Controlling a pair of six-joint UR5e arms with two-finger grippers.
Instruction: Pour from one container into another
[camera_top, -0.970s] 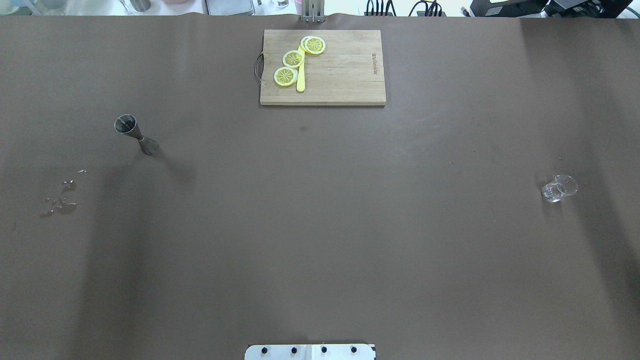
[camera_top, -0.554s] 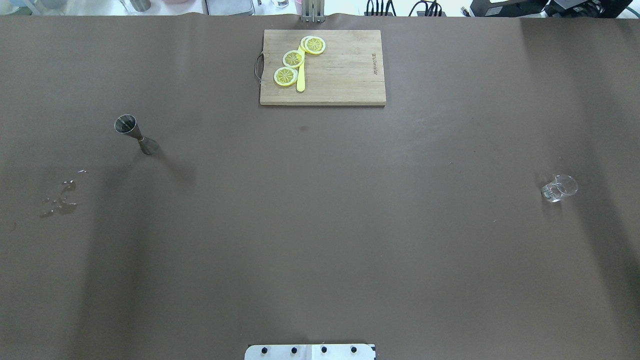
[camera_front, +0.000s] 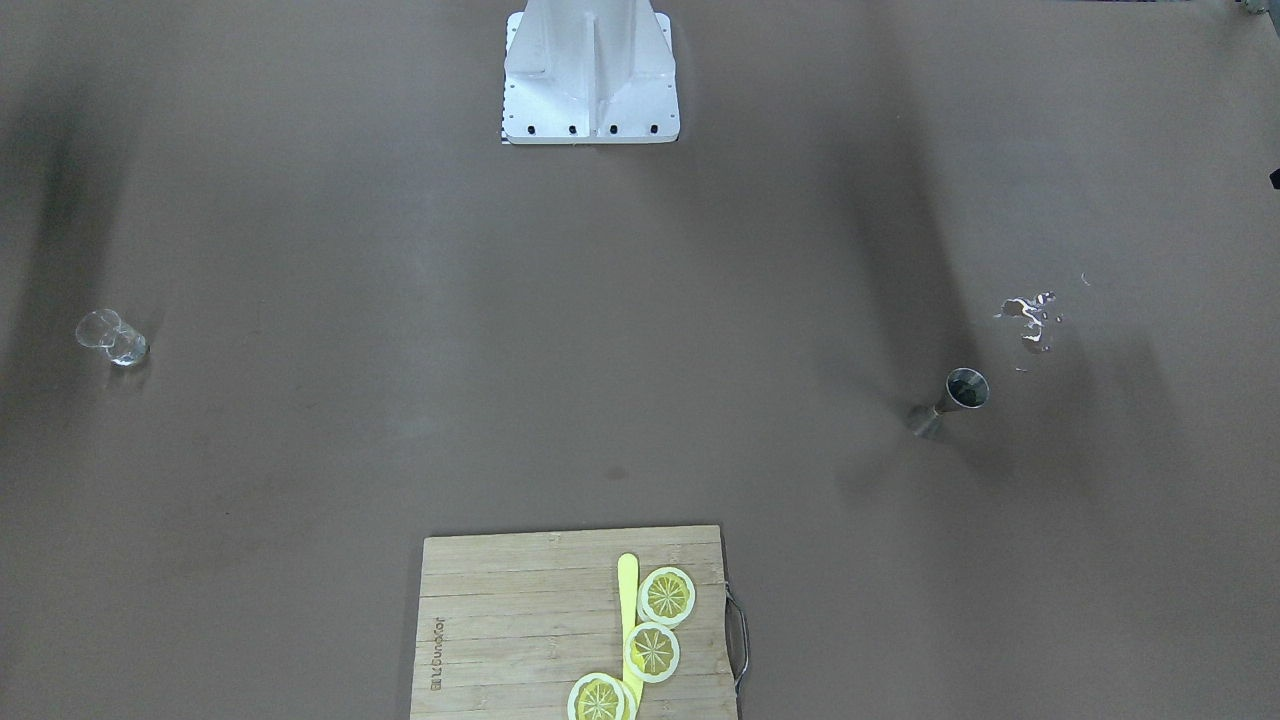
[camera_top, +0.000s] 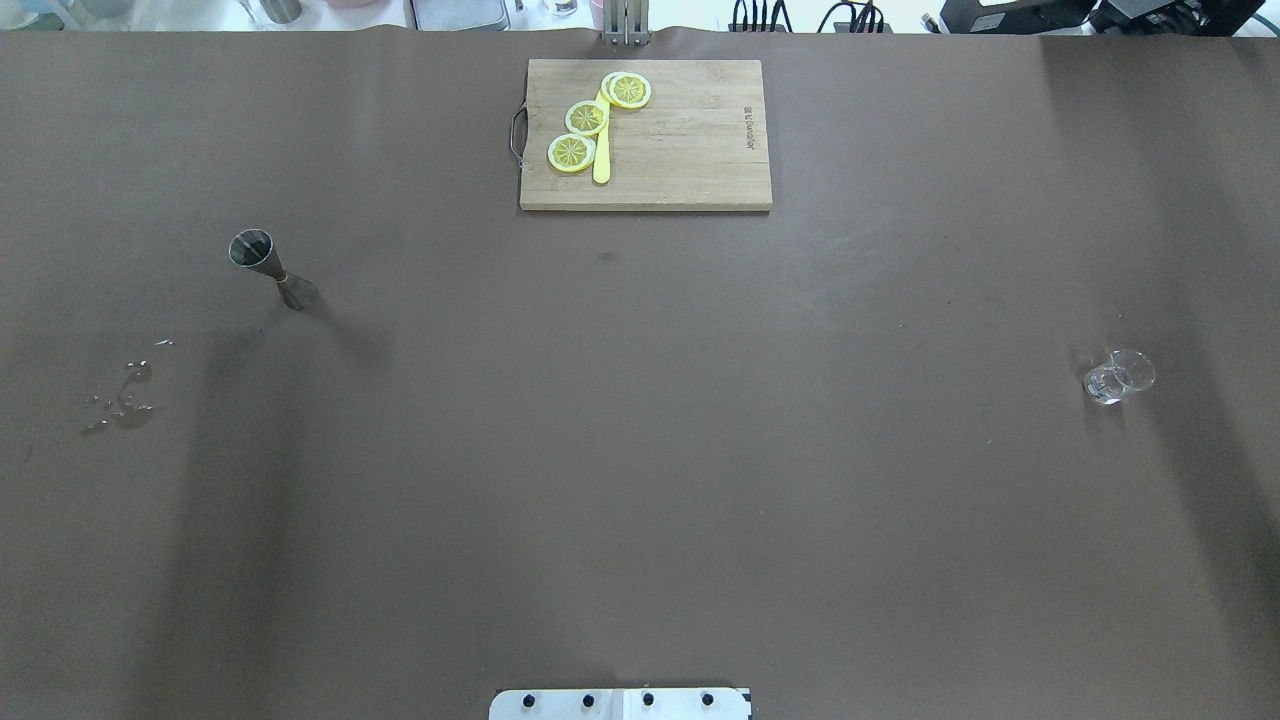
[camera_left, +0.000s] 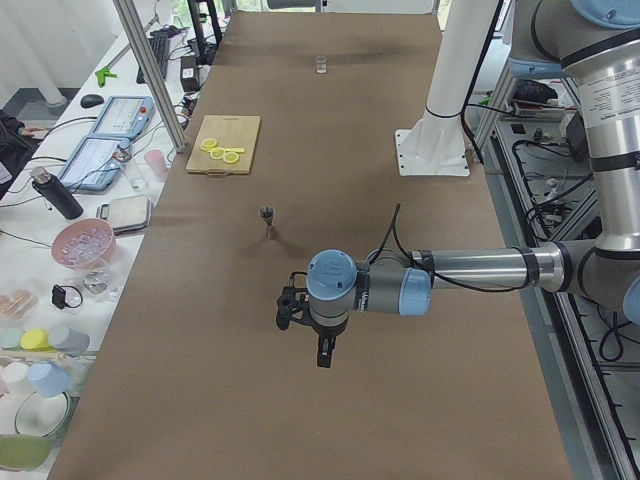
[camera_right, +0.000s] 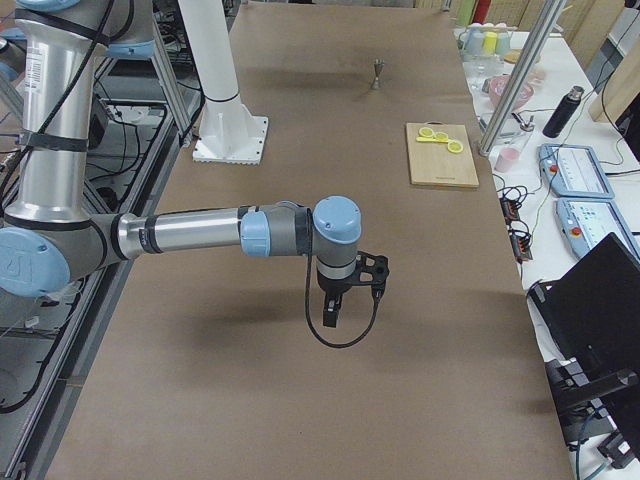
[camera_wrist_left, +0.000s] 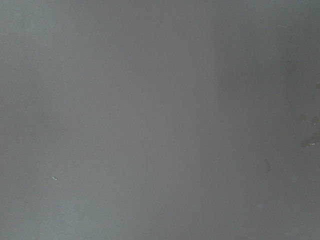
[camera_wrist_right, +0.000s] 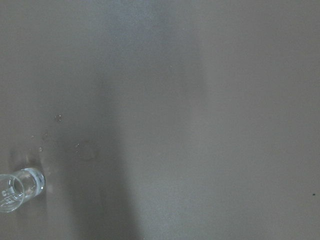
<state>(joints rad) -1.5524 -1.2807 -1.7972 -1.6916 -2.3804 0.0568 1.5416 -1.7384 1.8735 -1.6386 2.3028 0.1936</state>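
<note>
A steel jigger (camera_top: 270, 268) stands upright on the brown table at the left of the overhead view; it also shows as the jigger (camera_front: 950, 398) in the front view. Far to the right stands a small clear glass (camera_top: 1118, 377), and the right wrist view catches this glass (camera_wrist_right: 17, 189) at its lower left corner. Only the side views show the arms. My left gripper (camera_left: 325, 357) hangs over bare table, well short of the jigger (camera_left: 267, 220). My right gripper (camera_right: 331, 318) hangs over bare table too. I cannot tell whether either is open or shut.
A wooden cutting board (camera_top: 690, 150) with lemon slices (camera_top: 586, 118) and a yellow knife lies at the far middle. Spilled water (camera_top: 120, 400) lies near the jigger. A white post (camera_front: 590, 75) stands at the table's near edge. Cups and devices crowd a side bench (camera_left: 90, 190).
</note>
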